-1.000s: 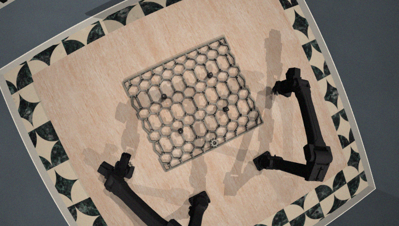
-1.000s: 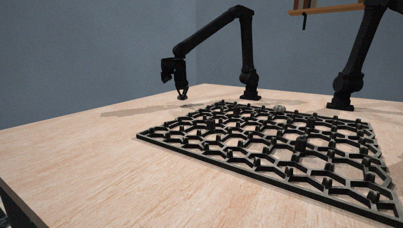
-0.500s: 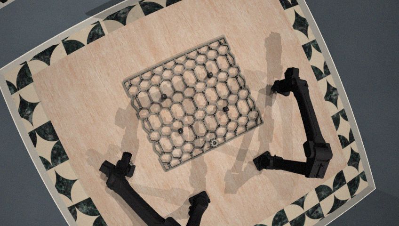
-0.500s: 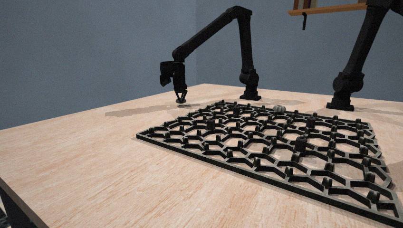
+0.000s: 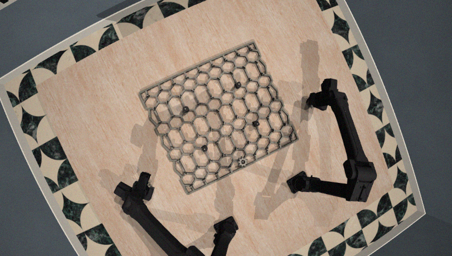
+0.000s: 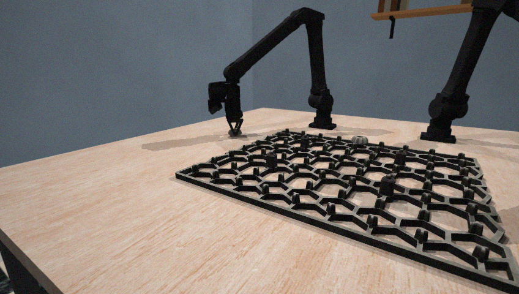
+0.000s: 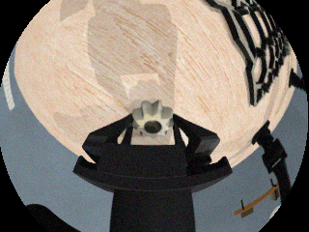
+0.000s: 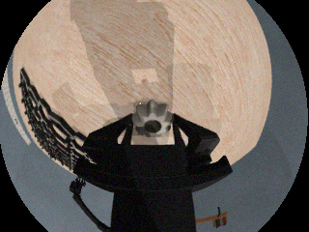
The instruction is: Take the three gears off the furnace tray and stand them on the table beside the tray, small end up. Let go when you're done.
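The furnace tray [image 5: 222, 177] [image 6: 254, 201] [image 7: 251, 83] is a dark open lattice. One grey gear [image 5: 240, 163] [image 6: 358, 141] sits on its edge nearest the arm bases. My left gripper [image 5: 146, 186] [image 7: 153, 117], off the tray's lower left corner in the top view, is shut on a second gear [image 7: 151, 112]. My right gripper [image 5: 309, 103] [image 6: 234, 129] [image 8: 153, 117], off the tray's right side there, is shut on a third gear [image 8: 151, 111], low over the table. I cannot tell if that gear touches the table. The left gripper's height is unclear.
Several dark posts, such as this post [image 5: 204, 148] [image 6: 386, 186], stand up from the lattice, with small pegs around them. The arm bases [image 5: 226, 224] [image 5: 297, 183] stand on the table beyond the tray's lower edge in the top view.
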Controlling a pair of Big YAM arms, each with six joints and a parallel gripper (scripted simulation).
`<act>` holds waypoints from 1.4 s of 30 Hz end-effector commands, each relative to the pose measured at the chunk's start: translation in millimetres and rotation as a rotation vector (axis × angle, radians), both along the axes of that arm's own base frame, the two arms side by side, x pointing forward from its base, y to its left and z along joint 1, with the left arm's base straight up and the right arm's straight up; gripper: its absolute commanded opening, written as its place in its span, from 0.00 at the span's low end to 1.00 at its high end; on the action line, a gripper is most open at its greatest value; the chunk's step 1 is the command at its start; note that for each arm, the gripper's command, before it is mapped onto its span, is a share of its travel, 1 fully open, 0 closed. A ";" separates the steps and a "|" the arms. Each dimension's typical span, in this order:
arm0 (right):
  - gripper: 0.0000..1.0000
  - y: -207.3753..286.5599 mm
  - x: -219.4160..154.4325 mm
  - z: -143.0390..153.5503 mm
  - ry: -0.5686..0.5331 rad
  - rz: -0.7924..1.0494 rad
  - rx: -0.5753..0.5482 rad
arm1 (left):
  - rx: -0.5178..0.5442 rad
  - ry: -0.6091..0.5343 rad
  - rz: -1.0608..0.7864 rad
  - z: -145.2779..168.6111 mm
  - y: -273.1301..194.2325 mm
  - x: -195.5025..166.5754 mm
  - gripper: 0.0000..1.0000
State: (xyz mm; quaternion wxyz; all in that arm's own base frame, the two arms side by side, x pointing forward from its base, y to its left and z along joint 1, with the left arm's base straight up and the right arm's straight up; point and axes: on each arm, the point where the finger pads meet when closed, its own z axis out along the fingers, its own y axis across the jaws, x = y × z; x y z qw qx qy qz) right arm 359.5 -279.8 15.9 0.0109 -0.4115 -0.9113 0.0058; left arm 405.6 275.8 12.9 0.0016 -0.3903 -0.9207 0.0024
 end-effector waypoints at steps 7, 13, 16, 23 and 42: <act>0.66 -4.5 4.3 5.5 -0.014 0.002 -0.013 | 0.010 -0.017 0.001 5.6 3.8 4.2 0.77; 1.00 -17.3 12.4 28.7 -0.052 0.003 -0.042 | 0.038 -0.058 0.001 29.6 1.9 8.9 1.00; 1.00 -21.5 16.3 40.0 -0.068 0.003 -0.056 | 0.046 -0.071 0.000 40.4 -2.1 10.4 1.00; 1.00 -20.2 21.9 59.6 -0.083 0.013 -0.066 | 0.048 -0.074 0.003 58.1 5.5 14.8 1.00; 0.86 44.5 40.0 81.3 -0.066 -0.097 -0.039 | 0.019 -0.054 0.056 88.2 -20.0 5.6 1.00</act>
